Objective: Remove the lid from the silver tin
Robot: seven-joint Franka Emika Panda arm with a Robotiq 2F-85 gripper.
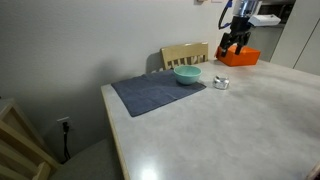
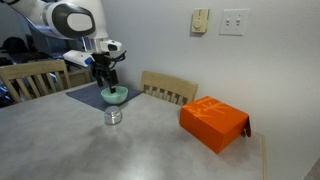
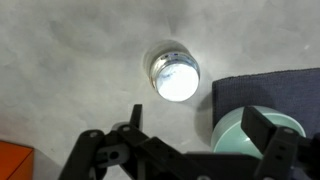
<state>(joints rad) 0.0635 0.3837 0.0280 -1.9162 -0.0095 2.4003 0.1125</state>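
Observation:
The silver tin [image 3: 174, 75] stands on the pale table just beside the edge of a dark blue mat. It also shows in both exterior views [image 1: 221, 83] [image 2: 113, 116]. Its round shiny lid [image 3: 176, 80] sits on top and glares bright white. My gripper [image 3: 200, 135] is open and empty. It hangs above the table, apart from the tin. In the exterior views the gripper [image 1: 232, 45] [image 2: 105, 75] is well above the tin.
The teal bowl [image 1: 187, 75] [image 2: 115, 95] rests on the blue mat [image 1: 155, 93] next to the tin. An orange box [image 1: 243, 57] [image 2: 213, 122] lies on the table. A wooden chair [image 1: 185, 53] [image 2: 170, 88] stands at the table's edge.

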